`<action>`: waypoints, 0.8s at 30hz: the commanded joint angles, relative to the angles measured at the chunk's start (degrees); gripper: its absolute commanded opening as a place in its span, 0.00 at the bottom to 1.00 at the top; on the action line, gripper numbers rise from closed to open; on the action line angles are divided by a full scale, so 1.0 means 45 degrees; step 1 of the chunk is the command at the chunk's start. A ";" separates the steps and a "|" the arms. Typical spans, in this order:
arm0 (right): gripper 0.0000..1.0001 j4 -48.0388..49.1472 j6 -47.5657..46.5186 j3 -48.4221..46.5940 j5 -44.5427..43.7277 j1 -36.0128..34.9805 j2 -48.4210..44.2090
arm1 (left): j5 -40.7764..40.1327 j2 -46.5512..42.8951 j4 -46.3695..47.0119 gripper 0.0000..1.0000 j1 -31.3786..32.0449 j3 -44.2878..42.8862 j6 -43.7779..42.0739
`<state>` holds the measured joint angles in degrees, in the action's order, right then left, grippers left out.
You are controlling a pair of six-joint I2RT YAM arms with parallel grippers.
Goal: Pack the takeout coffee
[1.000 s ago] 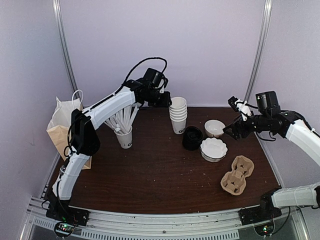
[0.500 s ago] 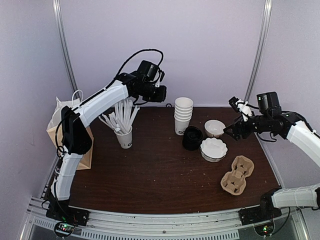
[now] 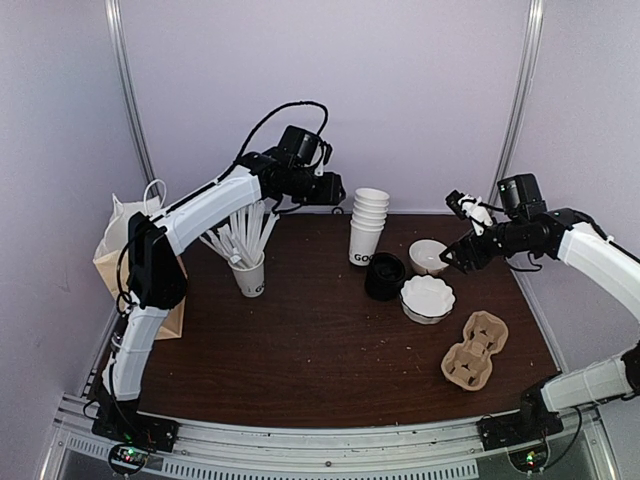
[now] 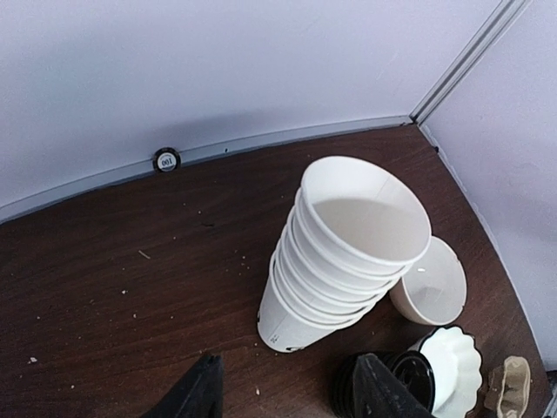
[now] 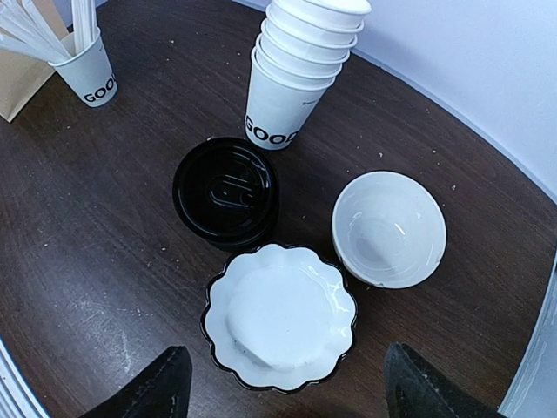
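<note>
I see no empty single "GOOD" cup standing on its own. A nested stack of white cups (image 3: 368,225) with "GOO" lettering stands at the back middle; it also shows in the left wrist view (image 4: 348,252) and the right wrist view (image 5: 291,87). Black plastic lids (image 3: 385,277) sit just in front of it, seen from above in the right wrist view (image 5: 226,192). My left gripper (image 3: 335,190) is open and empty, above and left of the stack (image 4: 287,396). My right gripper (image 3: 455,262) is open and empty, hovering over the dishes (image 5: 287,383).
A cup of white straws (image 3: 250,275) stands left of the middle. A white bowl (image 3: 428,256) and a scalloped white dish (image 3: 427,298) sit right of the lids. A cardboard cup carrier (image 3: 475,350) lies front right. A paper bag (image 3: 125,260) stands at the left edge.
My left gripper has lifted away from the top of the cup stack, and the stack now stands slightly further right. My right gripper has shifted a little left.
</note>
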<state>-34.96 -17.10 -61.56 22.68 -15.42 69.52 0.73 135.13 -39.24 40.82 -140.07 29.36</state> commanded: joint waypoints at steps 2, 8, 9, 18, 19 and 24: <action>0.81 -0.0113 0.0202 -0.0182 -0.0066 -0.0089 -0.0110 | 0.0032 0.0977 0.1830 0.55 -0.0009 -0.0683 0.0791; 0.81 -0.0036 0.0108 0.0120 -0.0122 -0.0092 -0.0279 | -0.0450 0.1419 0.2437 0.57 -0.0008 -0.1068 0.0789; 0.82 -0.0038 0.0102 0.0152 -0.0135 -0.0089 -0.0308 | -0.0457 0.1448 0.2474 0.57 -0.0008 -0.1069 0.0839; 0.82 0.0107 0.0084 0.0374 -0.0047 -0.0089 -0.0365 | -0.0163 0.1696 0.2402 0.52 0.0031 -0.0971 0.1150; 0.82 0.0102 0.0074 0.0379 -0.0040 -0.0089 -0.0369 | 0.0203 0.1739 0.2326 0.51 0.0031 -0.0969 0.1150; 0.82 0.0144 0.0082 0.0448 -0.0044 -0.0089 -0.0419 | 0.0513 0.2297 0.1534 0.43 0.0011 -0.1593 0.1198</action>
<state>-34.98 -16.62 -60.45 22.68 -15.51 68.99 1.32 142.74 -31.51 40.82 -144.46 34.20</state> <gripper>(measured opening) 0.824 0.435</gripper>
